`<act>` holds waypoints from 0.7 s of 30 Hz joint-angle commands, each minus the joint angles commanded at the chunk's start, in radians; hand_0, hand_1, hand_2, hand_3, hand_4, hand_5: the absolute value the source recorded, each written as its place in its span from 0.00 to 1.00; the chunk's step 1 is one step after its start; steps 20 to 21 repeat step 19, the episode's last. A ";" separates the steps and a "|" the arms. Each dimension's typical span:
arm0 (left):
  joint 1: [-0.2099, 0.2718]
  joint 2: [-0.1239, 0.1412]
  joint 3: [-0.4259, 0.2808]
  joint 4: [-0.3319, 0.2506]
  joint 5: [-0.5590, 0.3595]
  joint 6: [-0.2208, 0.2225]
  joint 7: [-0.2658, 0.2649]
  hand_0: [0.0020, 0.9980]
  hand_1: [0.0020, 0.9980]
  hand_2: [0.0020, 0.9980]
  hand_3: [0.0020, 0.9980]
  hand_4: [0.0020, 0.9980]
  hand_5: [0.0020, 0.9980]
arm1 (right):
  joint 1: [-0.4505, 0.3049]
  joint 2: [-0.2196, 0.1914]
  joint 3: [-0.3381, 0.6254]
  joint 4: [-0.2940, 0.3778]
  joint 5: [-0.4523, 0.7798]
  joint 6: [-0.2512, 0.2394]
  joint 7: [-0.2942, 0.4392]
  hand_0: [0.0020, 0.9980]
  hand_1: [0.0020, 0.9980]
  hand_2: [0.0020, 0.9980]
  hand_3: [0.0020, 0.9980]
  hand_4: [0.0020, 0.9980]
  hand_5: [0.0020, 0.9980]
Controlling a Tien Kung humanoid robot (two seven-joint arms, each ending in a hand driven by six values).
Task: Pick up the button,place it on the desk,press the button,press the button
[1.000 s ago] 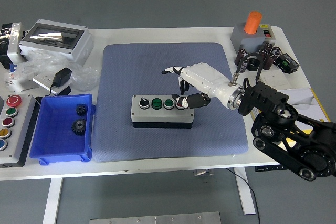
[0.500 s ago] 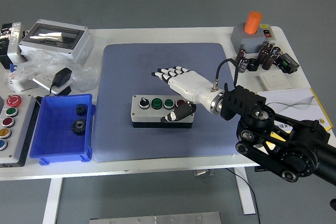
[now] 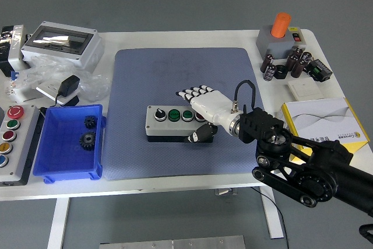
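White table (image 3: 175,39) carries a blue mat (image 3: 163,68) at its centre. Left of the mat, a blue bin (image 3: 46,167) holds two dark gears (image 3: 88,139). Beside the bin, at the table's left edge, a grey control panel (image 3: 23,161) shows red, green, yellow and blue buttons. Behind the bin lie a black adapter (image 3: 69,86) on clear plastic wrap (image 3: 96,88) and a grey enclosure (image 3: 63,42) with a clear lid. Far right corner: a grey box (image 3: 280,45) with an orange cap (image 3: 282,24), dark cylindrical parts (image 3: 285,65) just beside it, and a white plate (image 3: 302,89). A yellow-and-white booklet (image 3: 320,118) lies at the right edge.
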 joint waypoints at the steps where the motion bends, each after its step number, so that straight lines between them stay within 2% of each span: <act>1: 0.000 0.000 0.000 0.000 0.001 0.000 0.000 0.73 0.73 0.66 0.66 0.71 0.42 | 0.000 0.001 -0.004 -0.002 0.000 -0.008 0.000 0.95 0.97 1.00 1.00 1.00 0.39; 3: 0.000 0.000 -0.001 0.000 0.002 -0.001 -0.001 0.73 0.73 0.66 0.66 0.71 0.42 | 0.000 0.002 -0.012 -0.006 -0.001 -0.028 0.000 0.95 0.97 1.00 1.00 1.00 0.39; 4: 0.000 0.000 -0.002 0.000 0.002 -0.001 -0.001 0.73 0.73 0.66 0.66 0.70 0.42 | -0.001 0.003 -0.017 -0.008 -0.001 -0.039 0.001 0.35 0.65 0.76 1.00 0.95 0.24; 9: -0.001 0.000 -0.003 0.000 0.004 -0.002 -0.001 0.73 0.73 0.66 0.66 0.70 0.42 | -0.001 0.008 -0.033 -0.014 -0.004 -0.089 0.008 0.35 0.65 0.76 1.00 0.95 0.24; 10: -0.002 0.000 -0.003 0.000 0.005 -0.002 -0.001 0.73 0.73 0.66 0.66 0.71 0.43 | -0.001 0.009 -0.036 -0.016 -0.005 -0.095 0.009 0.16 0.39 0.53 0.78 0.90 0.19; 15: -0.003 0.001 -0.003 0.000 0.005 -0.002 -0.001 0.73 0.73 0.66 0.66 0.71 0.43 | -0.001 0.013 -0.049 -0.026 -0.008 -0.107 0.009 0.16 0.39 0.53 0.78 0.90 0.19; 16: -0.004 0.001 -0.003 0.000 0.005 -0.002 -0.002 0.73 0.73 0.66 0.65 0.69 0.44 | -0.001 0.014 -0.051 -0.028 -0.010 -0.107 0.009 0.09 0.30 0.41 0.55 0.85 0.17; 21: -0.004 0.001 -0.005 0.000 0.006 -0.002 -0.002 0.73 0.73 0.66 0.65 0.69 0.44 | -0.001 0.017 -0.057 -0.035 -0.013 -0.108 0.006 0.09 0.30 0.41 0.55 0.85 0.17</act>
